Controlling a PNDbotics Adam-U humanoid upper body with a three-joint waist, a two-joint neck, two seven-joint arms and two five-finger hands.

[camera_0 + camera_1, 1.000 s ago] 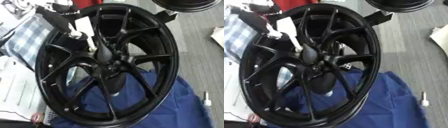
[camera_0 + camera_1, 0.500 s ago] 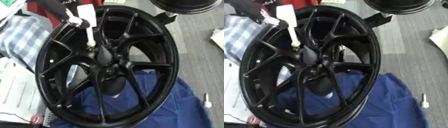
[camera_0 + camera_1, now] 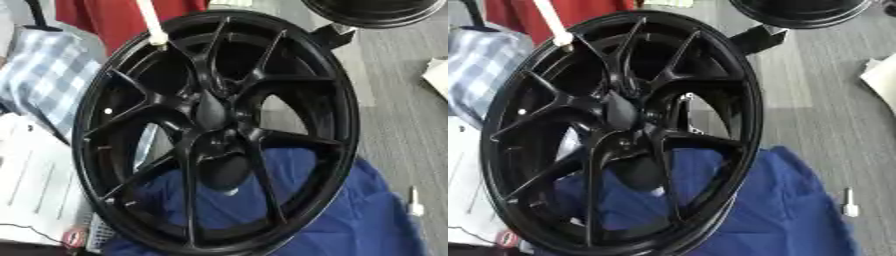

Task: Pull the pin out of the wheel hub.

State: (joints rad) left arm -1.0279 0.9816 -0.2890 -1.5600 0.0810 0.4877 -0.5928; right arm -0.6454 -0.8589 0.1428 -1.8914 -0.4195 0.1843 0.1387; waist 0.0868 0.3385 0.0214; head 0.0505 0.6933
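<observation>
2 black wheels (image 3: 214, 130) (image 3: 372, 10), 2 white pins (image 3: 150, 22) (image 3: 850, 202), 1 blue cloth (image 3: 367, 215).

surface: grey floor (image 3: 815, 120) | on it: blue cloth (image 3: 367, 220), small white pin (image 3: 850, 204)

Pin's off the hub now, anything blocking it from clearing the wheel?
Nothing visible does. The white pin sits at the upper left, its lower tip over the black wheel's rim, apart from the hub. No hand shows in either view.
</observation>
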